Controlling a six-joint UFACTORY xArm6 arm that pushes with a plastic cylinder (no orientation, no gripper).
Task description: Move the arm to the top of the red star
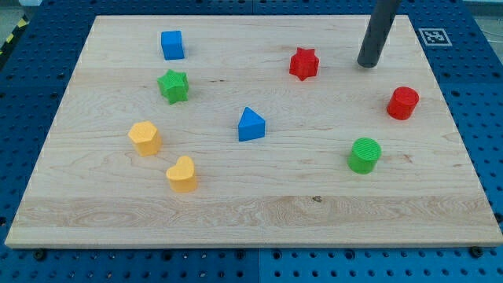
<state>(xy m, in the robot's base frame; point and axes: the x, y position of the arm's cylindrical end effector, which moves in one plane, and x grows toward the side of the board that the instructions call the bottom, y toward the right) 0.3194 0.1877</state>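
Taking the red star (303,64) as landmark: the yellow heart (181,174), green cylinder (365,155) and yellow hexagon (145,137) lie nearest the view's bottom, well below it. The blue triangle (251,125) sits below-left. My tip (367,64) rests near its right, apart, a bare rod grasping nothing.

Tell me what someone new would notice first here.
Probably the dark rod coming down from the view's top right, my tip resting on the board right of the red star, apart from it. Then the bright blocks scattered about: a blue triangle near the middle and a red cylinder at the right.
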